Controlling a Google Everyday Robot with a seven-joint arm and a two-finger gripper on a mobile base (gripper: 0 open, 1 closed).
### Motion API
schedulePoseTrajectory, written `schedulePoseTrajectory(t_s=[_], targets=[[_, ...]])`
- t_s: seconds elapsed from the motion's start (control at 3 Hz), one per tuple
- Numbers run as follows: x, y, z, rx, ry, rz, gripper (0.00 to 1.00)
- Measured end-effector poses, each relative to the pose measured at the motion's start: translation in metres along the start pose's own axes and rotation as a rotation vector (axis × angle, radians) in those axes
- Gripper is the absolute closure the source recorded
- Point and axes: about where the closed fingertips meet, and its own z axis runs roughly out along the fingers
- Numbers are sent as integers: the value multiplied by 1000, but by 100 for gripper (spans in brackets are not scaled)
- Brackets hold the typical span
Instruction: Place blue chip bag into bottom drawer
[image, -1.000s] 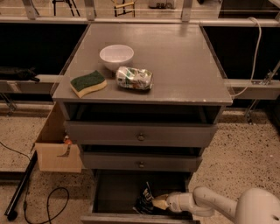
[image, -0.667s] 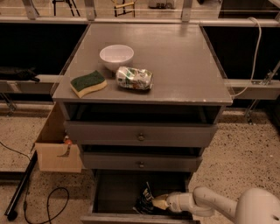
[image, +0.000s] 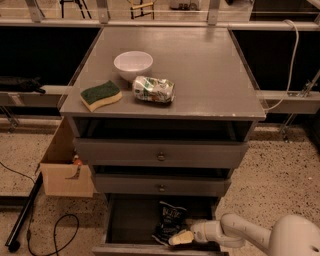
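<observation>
The bottom drawer (image: 125, 225) is pulled out, deep with a dark inside. The blue chip bag (image: 170, 220) stands inside it, dark with white lettering, leaning near the drawer's right half. My gripper (image: 179, 238) reaches into the drawer from the lower right, its pale tip right at the bag's lower edge. The white arm (image: 250, 235) runs off to the bottom right corner.
On the grey cabinet top (image: 210, 75) sit a white bowl (image: 133, 64), a green-and-yellow sponge (image: 101, 95) and a green-and-white shiny packet (image: 153, 90). Two shallower knobbed drawers (image: 161, 156) are above. A cardboard box (image: 65, 170) and black cable (image: 55, 235) lie on the floor at left.
</observation>
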Motion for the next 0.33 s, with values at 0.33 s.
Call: schedulePoseTrajectory(t_s=[0.33], targets=[[0,0,0,0,0,0,0]])
